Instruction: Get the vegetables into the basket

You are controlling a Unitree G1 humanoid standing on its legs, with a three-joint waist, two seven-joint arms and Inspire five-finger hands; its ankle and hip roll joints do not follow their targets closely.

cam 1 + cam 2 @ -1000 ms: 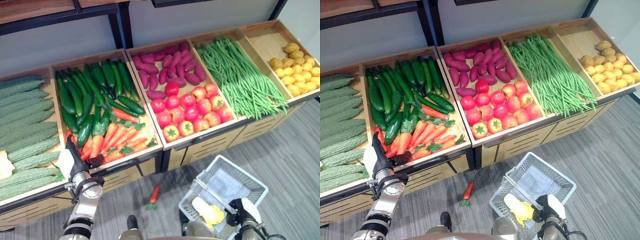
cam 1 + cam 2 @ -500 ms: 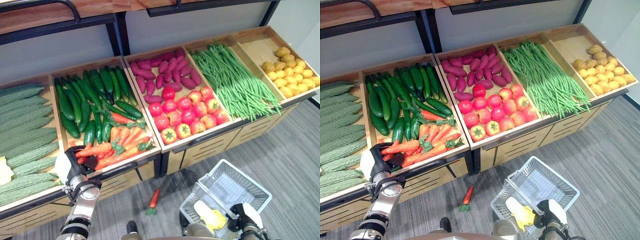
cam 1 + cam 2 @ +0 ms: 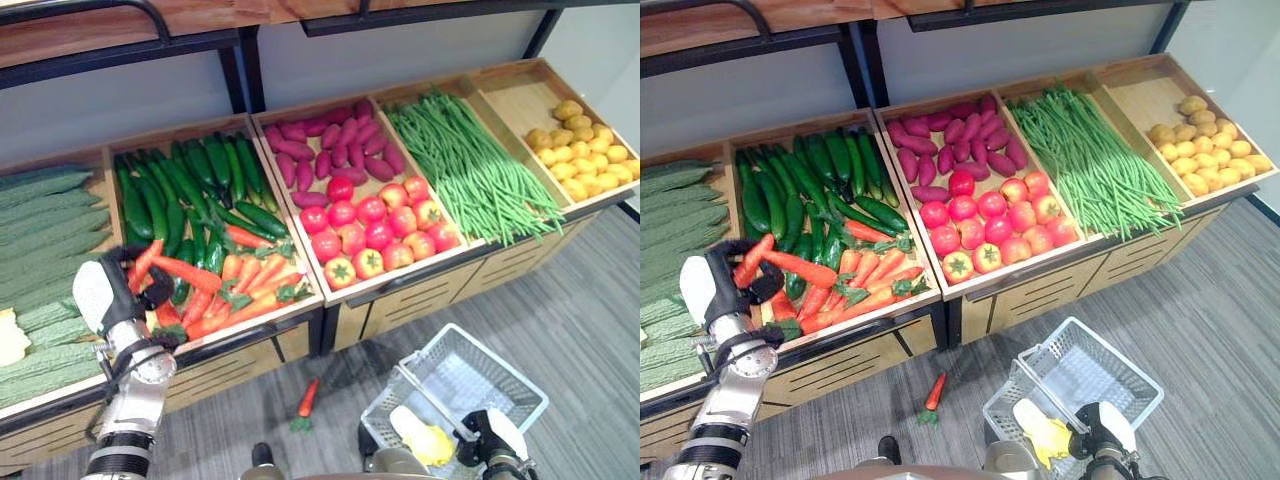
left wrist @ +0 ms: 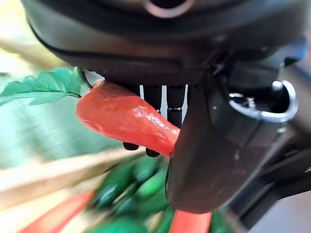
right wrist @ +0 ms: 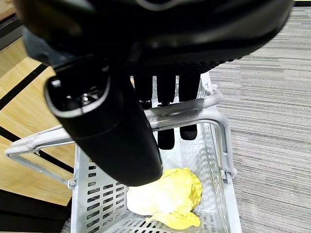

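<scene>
- Wooden produce bins (image 3: 290,300) are seen above grey floor.
- A carrot (image 3: 790,265) is clamped by the left hand (image 3: 725,290), at 9 o'clock.
- The basket (image 3: 1120,375), at 5 o'clock, is held by its handle (image 5: 184,114) in the right hand (image 5: 121,131); one yellow vegetable (image 5: 165,196) is inside.
- A dropped carrot (image 3: 308,397) lies on the floor; most remains.

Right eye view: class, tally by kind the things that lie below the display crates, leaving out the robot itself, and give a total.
carrot, on the floor: 1
basket, its handle in the right hand: 1
yellow-and-white vegetable, inside the basket: 1
Total: 3
</scene>
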